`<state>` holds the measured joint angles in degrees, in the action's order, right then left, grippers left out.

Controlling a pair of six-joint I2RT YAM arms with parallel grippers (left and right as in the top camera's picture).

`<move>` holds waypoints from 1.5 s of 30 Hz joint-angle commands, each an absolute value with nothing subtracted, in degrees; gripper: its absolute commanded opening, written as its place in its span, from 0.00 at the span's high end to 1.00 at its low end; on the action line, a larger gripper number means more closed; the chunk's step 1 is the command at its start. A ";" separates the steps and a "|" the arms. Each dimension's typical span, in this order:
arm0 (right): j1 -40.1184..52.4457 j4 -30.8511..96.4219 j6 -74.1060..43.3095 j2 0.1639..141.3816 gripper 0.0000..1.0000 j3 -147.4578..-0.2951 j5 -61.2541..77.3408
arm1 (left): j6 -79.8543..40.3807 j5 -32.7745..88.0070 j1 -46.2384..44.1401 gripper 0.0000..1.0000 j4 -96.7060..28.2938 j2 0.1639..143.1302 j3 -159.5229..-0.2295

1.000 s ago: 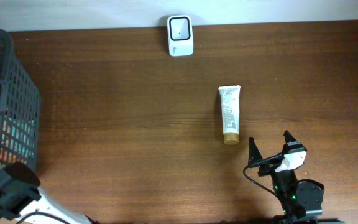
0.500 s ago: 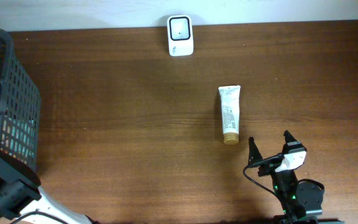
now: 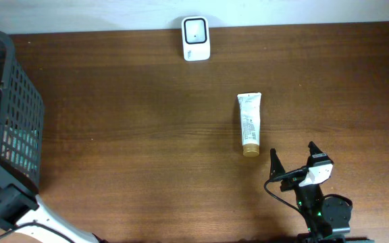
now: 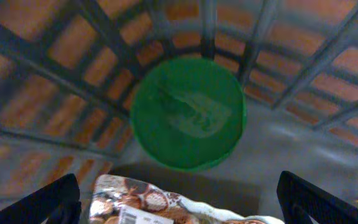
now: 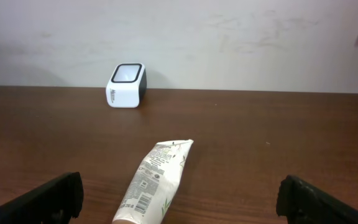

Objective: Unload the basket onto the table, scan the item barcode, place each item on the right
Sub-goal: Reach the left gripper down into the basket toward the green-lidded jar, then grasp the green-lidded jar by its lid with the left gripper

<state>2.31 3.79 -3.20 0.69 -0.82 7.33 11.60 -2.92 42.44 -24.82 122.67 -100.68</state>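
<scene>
A white tube point(image 3: 249, 123) with a tan cap lies on the table, its barcode showing near the cap end point(image 5: 156, 178). The white scanner point(image 3: 196, 38) stands at the table's far edge point(image 5: 125, 86). My right gripper point(image 3: 292, 152) hovers just short of the tube's cap, open and empty point(image 5: 185, 202). My left gripper point(image 4: 182, 202) is open inside the dark basket point(image 3: 19, 101), above a brown patterned snack bag point(image 4: 160, 202) with a white barcode label. A green round lid point(image 4: 188, 112) lies beyond the bag.
The basket's mesh walls point(image 4: 55, 68) close in around my left gripper. My left arm point(image 3: 2, 199) sits at the table's front left corner, beside the basket. Bare brown tabletop point(image 3: 147, 135) stretches between basket and tube.
In the overhead view my left arm has shifted slightly forward and to the left beside the basket. The tube, the scanner and my right arm have not moved.
</scene>
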 commanded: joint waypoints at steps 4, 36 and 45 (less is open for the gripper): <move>2.72 3.84 -3.42 0.40 0.02 -0.36 7.03 | 13.17 -1.85 42.57 0.01 -20.97 125.64 -100.31; 2.72 3.84 -3.42 0.40 0.02 -0.36 7.03 | 13.13 3.70 42.54 0.40 -6.85 132.44 -100.33; 2.72 3.84 -3.42 0.40 0.02 -0.36 7.03 | 13.13 3.70 42.54 0.42 -7.42 129.84 -100.36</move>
<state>2.31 3.81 -3.18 0.69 -0.82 7.35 12.64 3.29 42.39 -6.46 131.17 -100.44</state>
